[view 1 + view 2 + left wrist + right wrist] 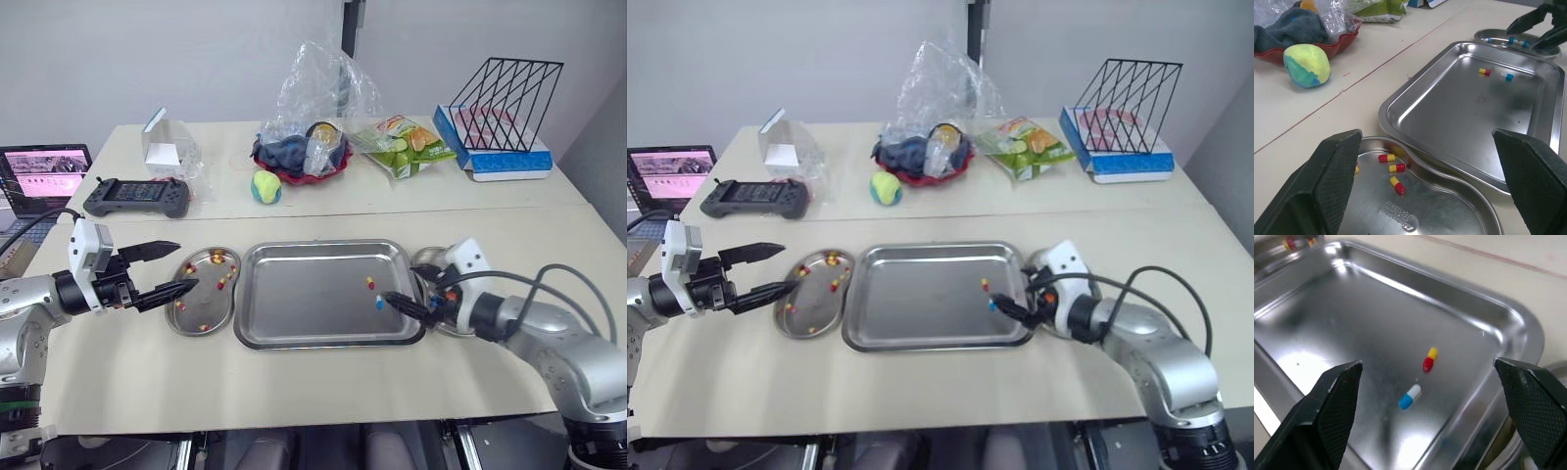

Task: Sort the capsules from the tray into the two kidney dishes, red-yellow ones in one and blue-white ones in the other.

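A blue-white capsule and a red-yellow capsule lie close together but apart on the floor of the tray, right of centre in the head views and near the tray's right wall. Both look very light, smooth and rounded, with a thin hard shell. On polished steel they will probably skid or roll at a nudge, and a hard squeeze could dent them. The safest hold seems to be across the middle of the barrel, one fingertip on each long side and both tips kept low to the tray floor.

The right gripper hangs just right of the blue-white capsule, its fingers spread apart and holding nothing. Its lower tip reaches over the tray's right rim.

The tray is a shallow, mirror-bright rectangle with rounded corners and a rolled lip. The right dish, partly behind that gripper, holds blue-white capsules. The left dish sits against the tray's left edge and holds several red-yellow ones. Both are bean-shaped steel. The left gripper hovers over the left dish, also wide apart and empty.

In the upper half of the frame, on the matte beige table, are a fuzzy yellow-green ball, a red bowl under a crinkled plastic bag, a black controller and a black wire rack.
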